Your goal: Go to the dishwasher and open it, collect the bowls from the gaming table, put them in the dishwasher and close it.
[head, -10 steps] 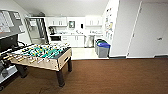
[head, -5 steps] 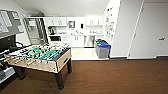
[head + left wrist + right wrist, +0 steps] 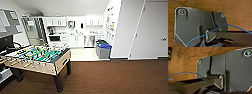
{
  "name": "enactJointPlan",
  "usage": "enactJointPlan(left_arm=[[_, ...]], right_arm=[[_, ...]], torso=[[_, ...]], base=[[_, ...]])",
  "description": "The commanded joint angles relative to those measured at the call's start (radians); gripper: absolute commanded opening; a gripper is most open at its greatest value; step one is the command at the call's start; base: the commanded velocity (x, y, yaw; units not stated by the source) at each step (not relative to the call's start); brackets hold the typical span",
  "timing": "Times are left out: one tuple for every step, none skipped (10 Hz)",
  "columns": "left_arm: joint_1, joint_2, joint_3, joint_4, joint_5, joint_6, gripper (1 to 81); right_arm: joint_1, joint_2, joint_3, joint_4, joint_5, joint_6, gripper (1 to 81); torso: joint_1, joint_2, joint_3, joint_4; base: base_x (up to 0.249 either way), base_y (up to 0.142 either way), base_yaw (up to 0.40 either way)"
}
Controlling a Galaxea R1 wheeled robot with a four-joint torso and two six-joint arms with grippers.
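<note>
The dishwasher shows in the head view as a grey steel front set among white cabinets at the far end of the kitchen, and its door looks shut. It is several metres ahead of me, past the edge where the brown floor meets the pale kitchen floor. The bowls are out of view; the gaming table is close on the left. Both wrist views look down past my own dark plate onto brown wooden flooring, with a thin blue cable crossing.
A table-football table with a green field stands close on the left. Blue-lidded bins sit by the white wall corner on the right of the kitchen entrance. A steel fridge is at back left, a white door at right.
The whole head view has shifted a little, so the camera has moved slightly; nothing in the room itself has moved.
</note>
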Motion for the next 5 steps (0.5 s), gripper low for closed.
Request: enactJointPlan(left_arm=[[-0.049,-0.021,0.015,0.007,0.051,0.012,81.1],[-0.049,-0.019,0.015,0.007,0.051,0.012,81.1],[-0.05,-0.021,0.015,0.006,0.051,0.012,81.1],[-0.049,-0.021,0.015,0.006,0.051,0.012,81.1],[-0.049,-0.019,0.015,0.006,0.051,0.012,81.1]], right_arm=[[0.053,-0.014,0.016,0.009,-0.052,0.001,81.1],[0.053,-0.017,0.016,0.01,-0.052,0.001,81.1],[0.053,-0.017,0.013,0.01,-0.052,0.001,81.1],[0.053,-0.017,0.012,0.01,-0.052,0.001,81.1],[0.053,-0.017,0.012,0.01,-0.052,0.001,81.1]], torso=[[0.001,0.0,0.0,0.0],[0.001,0.0,0.0,0.0],[0.001,0.0,0.0,0.0],[0.001,0.0,0.0,0.0],[0.001,0.0,0.0,0.0]], base=[[0.142,0.0,0.0],[0.143,0.0,0.0],[0.143,0.0,0.0],[0.143,0.0,0.0],[0.142,0.0,0.0]])
